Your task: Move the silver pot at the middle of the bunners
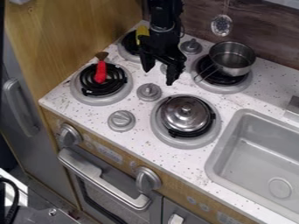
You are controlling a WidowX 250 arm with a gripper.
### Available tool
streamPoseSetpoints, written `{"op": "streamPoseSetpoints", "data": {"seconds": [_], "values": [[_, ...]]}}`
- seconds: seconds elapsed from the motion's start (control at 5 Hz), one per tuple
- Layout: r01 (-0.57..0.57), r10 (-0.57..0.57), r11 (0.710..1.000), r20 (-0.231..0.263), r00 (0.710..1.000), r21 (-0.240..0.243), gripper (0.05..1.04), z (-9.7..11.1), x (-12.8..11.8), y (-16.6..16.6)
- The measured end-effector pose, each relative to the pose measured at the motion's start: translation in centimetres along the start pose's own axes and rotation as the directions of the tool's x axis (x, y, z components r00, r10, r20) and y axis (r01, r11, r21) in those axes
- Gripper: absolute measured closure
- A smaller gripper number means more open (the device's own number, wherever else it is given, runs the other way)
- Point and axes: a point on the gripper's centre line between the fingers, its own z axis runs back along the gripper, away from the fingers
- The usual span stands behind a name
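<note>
The black gripper (158, 75) hangs over the middle of the stove, its two fingertips apart and nothing between them. A silver pot (232, 58) with a thin wire handle stands on the back right burner (246, 85), to the right of the gripper. On the front right burner (166, 136) rests a round silver lid (186, 113) with a knob on top; whether a pot is beneath it I cannot tell.
A red-handled brush (100, 72) lies on the front left burner (78, 92). Something yellow (142, 34) is at the back left burner, behind the gripper. Grey knobs (121, 120) stand between the burners. A sink (224, 162) is at right, a slotted spoon (222, 25) hangs behind.
</note>
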Motion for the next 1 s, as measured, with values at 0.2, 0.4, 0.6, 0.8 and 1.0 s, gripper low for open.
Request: {"op": "streamPoseSetpoints", "data": {"seconds": [0.2,0.4,0.6,0.8,1.0], "values": [[0.002,-0.003,1.0,-0.051,0.999,-0.016,0.084,-1.8,-1.0,-0.4],[0.023,-0.024,0.999,-0.06,0.998,-0.023,0.084,-1.7,-0.6,-0.8],[0.059,-0.062,0.998,-0.089,0.994,-0.036,0.084,-2.5,-0.2,-1.0],[0.124,-0.127,0.991,-0.077,0.989,-0.042,0.084,-2.8,1.4,-1.6],[0.224,-0.226,0.974,-0.042,0.973,-0.043,0.084,-2.3,3.9,-3.2]]}}
